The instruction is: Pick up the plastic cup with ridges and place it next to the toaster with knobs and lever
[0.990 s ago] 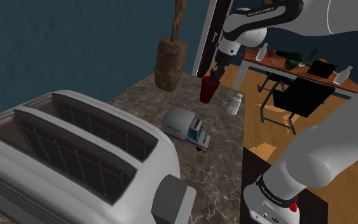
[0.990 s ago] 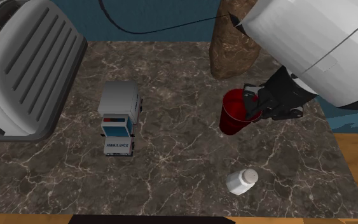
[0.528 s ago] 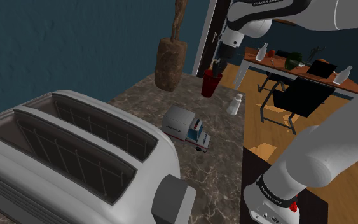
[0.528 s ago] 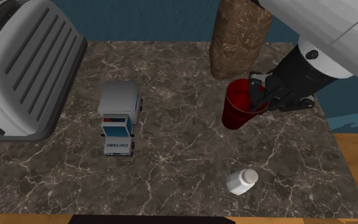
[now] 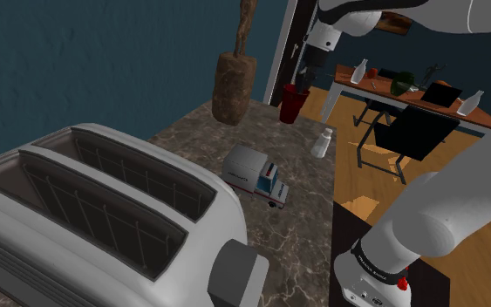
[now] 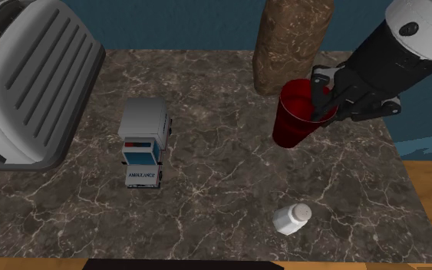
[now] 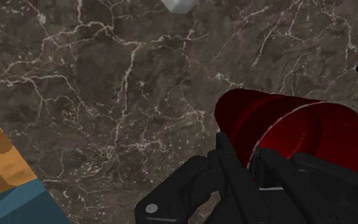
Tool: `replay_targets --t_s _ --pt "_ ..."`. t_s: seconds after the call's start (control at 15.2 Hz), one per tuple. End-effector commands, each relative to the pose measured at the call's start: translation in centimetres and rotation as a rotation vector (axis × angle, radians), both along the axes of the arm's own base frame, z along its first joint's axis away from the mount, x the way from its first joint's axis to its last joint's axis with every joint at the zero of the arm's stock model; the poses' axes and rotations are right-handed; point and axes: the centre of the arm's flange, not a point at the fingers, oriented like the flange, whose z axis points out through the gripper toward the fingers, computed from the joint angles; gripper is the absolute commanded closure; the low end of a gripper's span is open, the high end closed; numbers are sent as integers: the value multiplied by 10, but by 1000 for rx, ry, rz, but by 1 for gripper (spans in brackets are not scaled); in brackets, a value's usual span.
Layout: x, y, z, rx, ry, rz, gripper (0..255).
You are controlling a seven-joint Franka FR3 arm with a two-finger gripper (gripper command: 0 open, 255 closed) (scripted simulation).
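A dark red ridged cup (image 5: 293,105) hangs in the air above the far end of the marble counter (image 5: 303,220). My black gripper (image 5: 302,85) is shut on its rim, one finger inside and one outside. In the second exterior view the cup (image 6: 292,123) hovers in front of the brown block, with the gripper (image 6: 319,107) clasping its right rim. In the wrist view the cup (image 7: 266,118) sits tilted between the fingers of the gripper (image 7: 250,156). The big white toaster (image 5: 104,218) stands at the near end, also seen as the toaster (image 6: 30,77) at the second exterior view's upper left.
A toy ambulance (image 5: 254,174) stands mid-counter, between cup and toaster; ambulance (image 6: 143,142). A small white bottle (image 5: 322,142) lies near the counter's edge, bottle (image 6: 291,218). A brown block (image 5: 234,87) rises beside the cup. A desk and chair stand on the wooden floor beyond.
The gripper has risen with the red cup in it, lifting it off the counter. Nothing else moved.
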Motion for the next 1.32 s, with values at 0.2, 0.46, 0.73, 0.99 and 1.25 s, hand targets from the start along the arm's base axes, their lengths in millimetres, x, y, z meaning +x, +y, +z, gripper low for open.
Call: replay_targets --t_s 0.2,0.46,0.73,0.99,1.25 --pt "0 1 27 0 0 0 255" --pt "0 1 48 0 0 0 255" --pt "0 1 69 0 0 0 255" --pt "0 1 90 0 0 0 255" --pt "0 1 111 0 0 0 255"
